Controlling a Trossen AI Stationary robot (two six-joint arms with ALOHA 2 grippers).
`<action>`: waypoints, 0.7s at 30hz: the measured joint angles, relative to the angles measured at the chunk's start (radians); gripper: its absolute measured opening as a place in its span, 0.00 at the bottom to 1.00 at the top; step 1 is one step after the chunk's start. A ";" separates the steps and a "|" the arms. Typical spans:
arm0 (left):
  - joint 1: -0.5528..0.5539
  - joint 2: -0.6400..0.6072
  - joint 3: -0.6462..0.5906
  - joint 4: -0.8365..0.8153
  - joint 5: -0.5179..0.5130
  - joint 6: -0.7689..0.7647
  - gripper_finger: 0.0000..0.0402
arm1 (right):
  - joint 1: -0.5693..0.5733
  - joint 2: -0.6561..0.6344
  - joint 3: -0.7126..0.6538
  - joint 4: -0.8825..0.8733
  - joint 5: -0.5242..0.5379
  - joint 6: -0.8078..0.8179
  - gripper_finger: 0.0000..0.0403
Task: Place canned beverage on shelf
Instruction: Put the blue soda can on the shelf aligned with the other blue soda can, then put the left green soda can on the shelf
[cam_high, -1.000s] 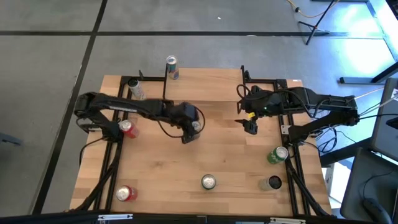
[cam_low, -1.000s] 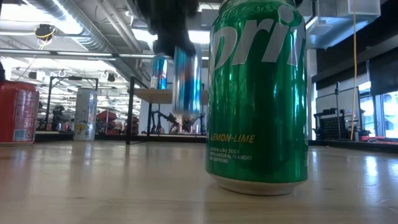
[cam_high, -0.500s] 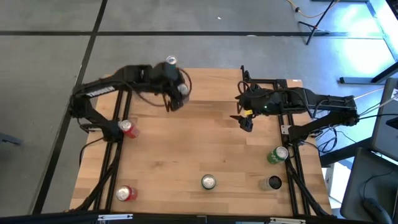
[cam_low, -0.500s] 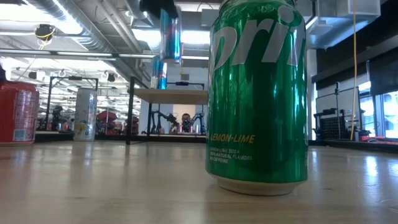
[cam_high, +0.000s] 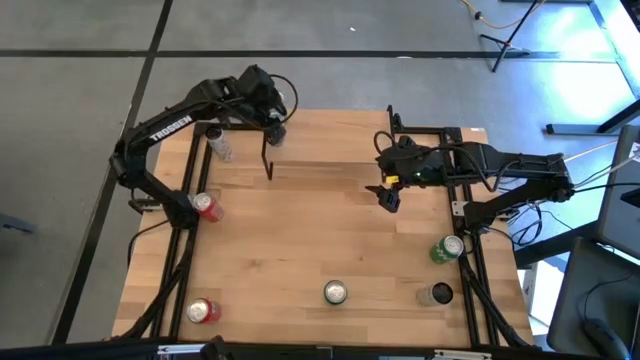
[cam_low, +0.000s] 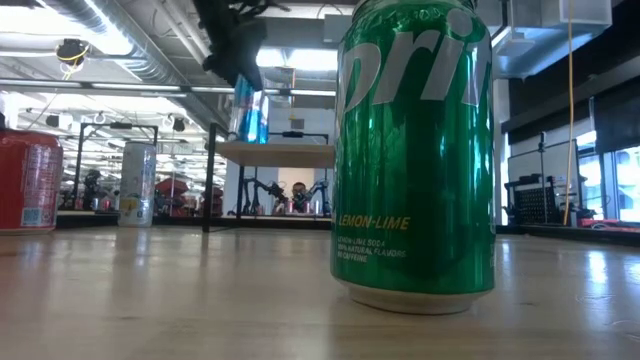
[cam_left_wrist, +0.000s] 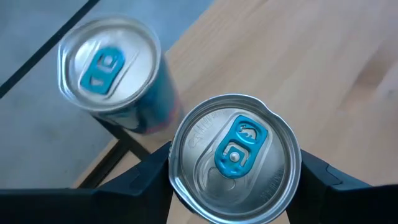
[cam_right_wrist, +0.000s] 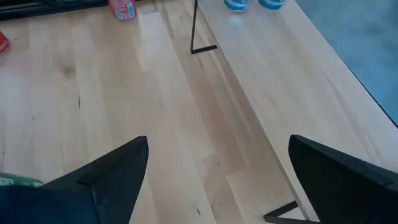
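Note:
The shelf (cam_high: 340, 135) stands at the table's far side on thin black legs. It also shows in the low view (cam_low: 275, 153) and the right wrist view (cam_right_wrist: 273, 68). A blue-tabbed can (cam_left_wrist: 109, 68) stands upright on the shelf's left end. My left gripper (cam_high: 273, 122) is over that end, shut on a second blue can (cam_left_wrist: 235, 158) right beside the first. In the low view the two cans (cam_low: 248, 108) overlap. My right gripper (cam_high: 388, 195) hovers open and empty near the shelf's right end. My left gripper pinches the can's side wall just under its top rim (cam_left_wrist: 180, 180), one finger (cam_left_wrist: 146, 177) on each opposite side. The fingers come from above, pointing down. The can is upright; I cannot tell whether its bottom rests on the shelf top.
On the tabletop stand a silver can (cam_high: 220, 143), two red cans (cam_high: 205, 207) (cam_high: 202, 311), a silver-topped can (cam_high: 335, 292), a green can (cam_high: 447, 248) and a dark can (cam_high: 437, 294). A green Sprite can (cam_low: 415, 150) fills the low view's foreground.
My left gripper has carried the blue can from the table's middle up and toward the far left, then down over the shelf's left end, beside the can standing there. The can has stayed upright in the hold.

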 joint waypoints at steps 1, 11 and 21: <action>0.004 0.000 -0.010 0.009 0.008 0.000 0.53 | 0.000 0.000 0.000 0.000 0.001 -0.002 0.93; 0.002 -0.001 -0.028 0.029 0.047 -0.002 0.60 | 0.000 0.002 0.000 -0.002 0.001 -0.004 0.93; -0.003 -0.006 -0.031 0.020 0.043 0.014 0.73 | 0.000 0.002 0.000 -0.002 0.001 -0.004 0.93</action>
